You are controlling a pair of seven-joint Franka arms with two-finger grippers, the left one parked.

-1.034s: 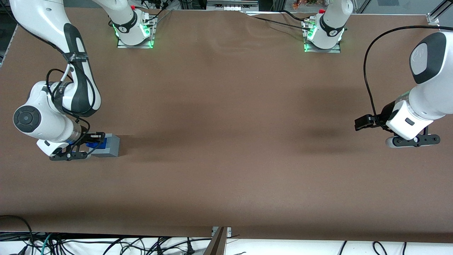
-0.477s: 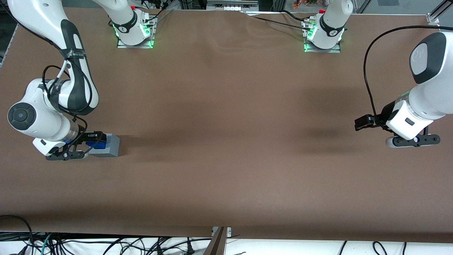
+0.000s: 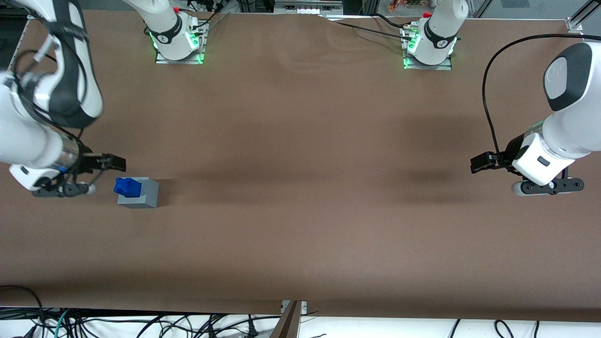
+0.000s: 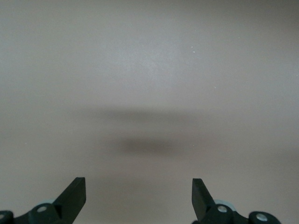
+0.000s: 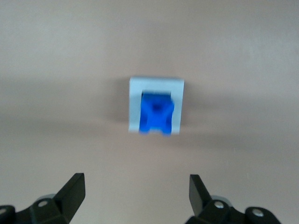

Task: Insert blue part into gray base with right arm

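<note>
Toward the working arm's end of the brown bench (image 3: 300, 188), the gray base (image 3: 145, 193) sat flat on the surface, and the blue part (image 3: 127, 186) stood in the square socket of its top face, its knobbed top rising above the rim. In the right wrist view the blue part (image 5: 157, 113) filled most of the recess, with the light-gray wall of the gray base (image 5: 156, 82) showing as a frame on three sides, while the blue piece reached to, or slightly over, the fourth edge. Whether it was seated fully down could not be told.

The right arm (image 3: 56, 84) hung above the bench's edge, with its claw (image 3: 105, 164) raised clear of the two pieces and just beside them, touching neither. The claw held nothing. Its fingers (image 5: 72, 191) stood wide apart in the wrist view, with bare bench between them and the base with the blue part well clear of the tips. In the front view the claw's black tip lay a little farther from the camera than the base, and the arm's white wrist was partly cut off by the frame's edge.
</note>
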